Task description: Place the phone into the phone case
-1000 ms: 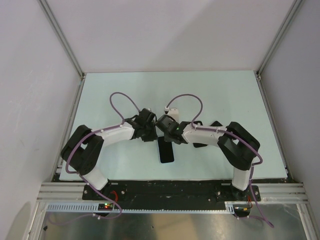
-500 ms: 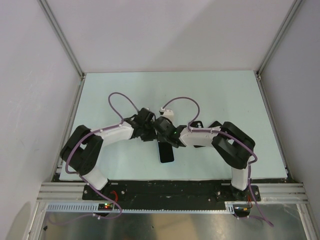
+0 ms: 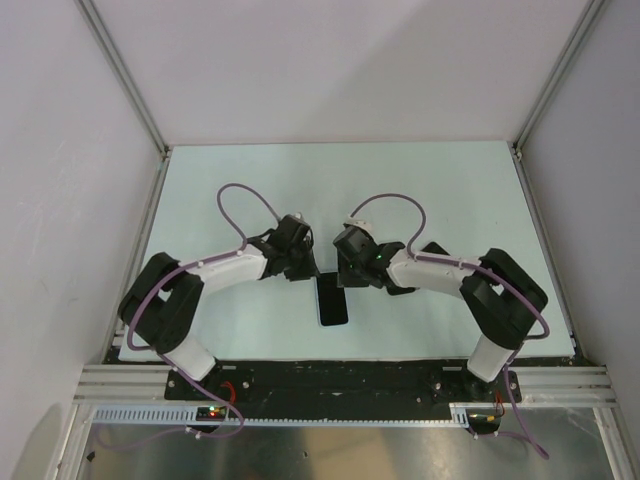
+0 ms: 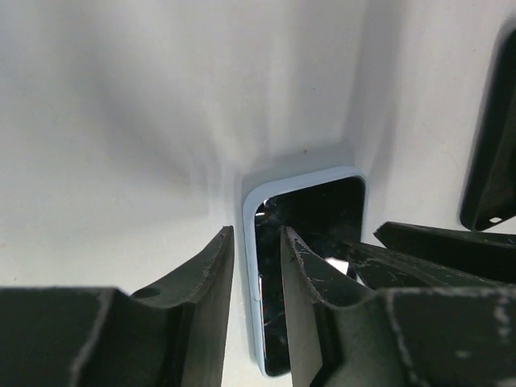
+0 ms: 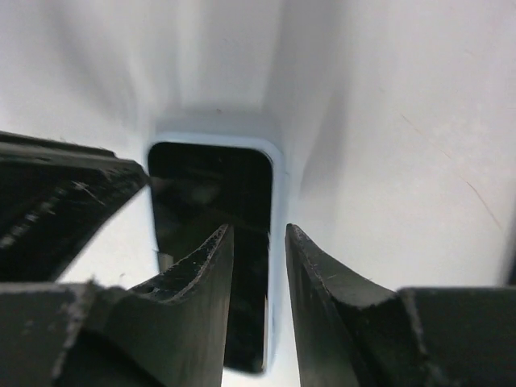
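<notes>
The phone (image 3: 333, 303) lies flat near the table's front, its screen dark and its rim light blue. In the left wrist view the phone (image 4: 314, 211) has its left rim between my left gripper (image 4: 258, 270) fingers, which stand open a little with a gap on both sides. My right gripper (image 5: 260, 270) is open the same way over the right rim of the phone (image 5: 211, 185). From above, the left gripper (image 3: 307, 270) and right gripper (image 3: 349, 271) flank the phone's far end. Two black objects lie to the right, partly hidden under the right arm.
A black object's edge (image 4: 493, 137) shows at the right of the left wrist view. White enclosure walls and metal posts ring the pale table (image 3: 250, 180). Purple cables loop above both wrists. Each wrist view catches the other gripper's finger.
My right gripper, which was leaning left over the phone's far end and shut, has swung back to the right and opened. The left gripper and the phone stayed put.
</notes>
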You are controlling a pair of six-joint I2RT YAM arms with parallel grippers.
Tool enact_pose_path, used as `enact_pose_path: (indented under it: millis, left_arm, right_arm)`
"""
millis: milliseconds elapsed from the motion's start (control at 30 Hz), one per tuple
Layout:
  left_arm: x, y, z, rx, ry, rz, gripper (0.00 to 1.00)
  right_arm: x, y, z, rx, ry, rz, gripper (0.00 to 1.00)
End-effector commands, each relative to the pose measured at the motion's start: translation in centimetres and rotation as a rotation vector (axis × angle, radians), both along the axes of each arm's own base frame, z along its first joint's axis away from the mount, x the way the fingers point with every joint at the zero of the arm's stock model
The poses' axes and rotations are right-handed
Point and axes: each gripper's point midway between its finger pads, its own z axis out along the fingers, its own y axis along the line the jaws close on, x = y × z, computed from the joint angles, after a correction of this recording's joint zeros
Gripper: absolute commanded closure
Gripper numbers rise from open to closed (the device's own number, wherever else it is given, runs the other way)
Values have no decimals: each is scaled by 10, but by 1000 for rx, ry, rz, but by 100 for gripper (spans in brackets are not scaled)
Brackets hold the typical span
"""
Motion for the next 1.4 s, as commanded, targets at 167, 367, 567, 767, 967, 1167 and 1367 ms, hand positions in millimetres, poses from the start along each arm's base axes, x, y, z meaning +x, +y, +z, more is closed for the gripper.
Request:
enact_pose_path:
  millis: [167,367,567,767,967,1167,1367]
  left_arm:
    - [-15,-14,11,-44,-28,-41,64]
    - [-29,-18,-1,-19,-4,-60,64]
    - [-35,-13,-10,8,8,-56,65]
    - [-39,-10,-21,38,26,-50,66]
    - [-40,-10,-26,50,37,-49,67]
    - [-39,-12,-28,56,39,-57,67]
    - [-31,-12,-15,59,-11,-68,63]
  right_arm:
    - [-25,-31,-11,-98,62,10,62]
    - [-30,-22,-25,-86,93,37,62]
    - [-33,-20,-32,-91,104,45,63]
    - [-42,-23,-47,-138,135,43,71]
    - [-72,-29,-81,-236,195,51,87]
    - [-102,-35,-113,-280,267,65,93]
    - [-71,-28,-73,-167,189,30,80]
